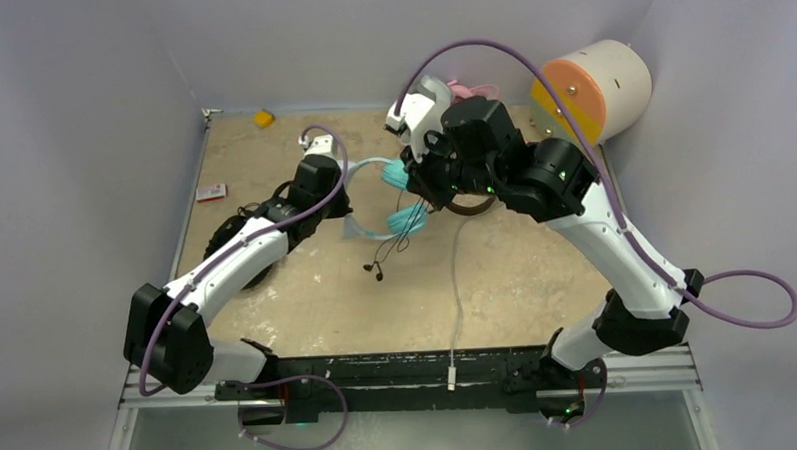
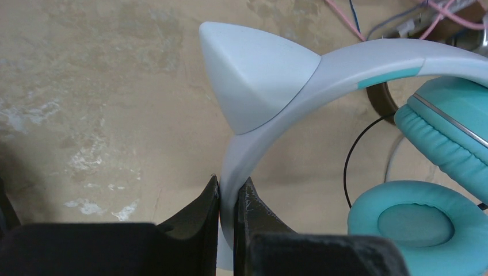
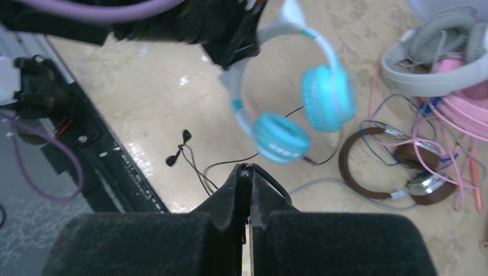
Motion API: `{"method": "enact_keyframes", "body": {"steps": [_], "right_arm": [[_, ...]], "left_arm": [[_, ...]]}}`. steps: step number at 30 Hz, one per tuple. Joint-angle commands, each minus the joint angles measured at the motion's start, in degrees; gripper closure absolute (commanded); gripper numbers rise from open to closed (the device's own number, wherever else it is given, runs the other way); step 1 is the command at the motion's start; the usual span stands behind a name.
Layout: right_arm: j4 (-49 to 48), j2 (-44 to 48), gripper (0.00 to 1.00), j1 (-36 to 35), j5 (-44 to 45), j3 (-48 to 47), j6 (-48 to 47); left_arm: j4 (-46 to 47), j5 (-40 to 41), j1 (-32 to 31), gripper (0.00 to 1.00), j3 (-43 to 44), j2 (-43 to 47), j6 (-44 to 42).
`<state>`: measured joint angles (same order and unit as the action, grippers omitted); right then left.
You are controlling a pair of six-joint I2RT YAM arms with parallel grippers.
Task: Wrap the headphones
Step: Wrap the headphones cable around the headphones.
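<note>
L jaws clamp headphones (image 2: 345,69) by the band, cups beyond tips; R jaws shut, thin cord (image 3: 230,162) at tips, pinch unclear.

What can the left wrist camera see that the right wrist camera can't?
Only the left wrist view shows, up close, the left tool squeezing the white headband just below the cat ear. Only the right wrist view shows the right tool shut on a thin black cable, plus two little black earbuds. Both show the teal-and-white headphones, with their round teal cushions, and some pink wires.
</note>
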<state>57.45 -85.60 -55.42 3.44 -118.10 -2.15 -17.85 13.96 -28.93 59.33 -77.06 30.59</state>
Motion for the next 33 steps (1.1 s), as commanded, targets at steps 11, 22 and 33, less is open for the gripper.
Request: {"method": "enact_keyframes", "body": {"steps": [11,22,33], "right_arm": [[5.35,-9.04,1.0,12.76,-5.82,-13.83,-3.2],[-5.53,-11.76,1.0,17.37,-23.8,-14.21,7.12],[-22.69,-8.22,1.0,22.28,-22.44,-6.37,17.22]], "left_arm": [[-4.09,-10.65,-6.07,1.0,0.59,-3.15,-2.4],[3.58,-19.71,-6.49,1.0,0.65,-9.74,1.98],[7.52,-24.69,-8.06,1.0,2.64,-14.23,5.14]]}}
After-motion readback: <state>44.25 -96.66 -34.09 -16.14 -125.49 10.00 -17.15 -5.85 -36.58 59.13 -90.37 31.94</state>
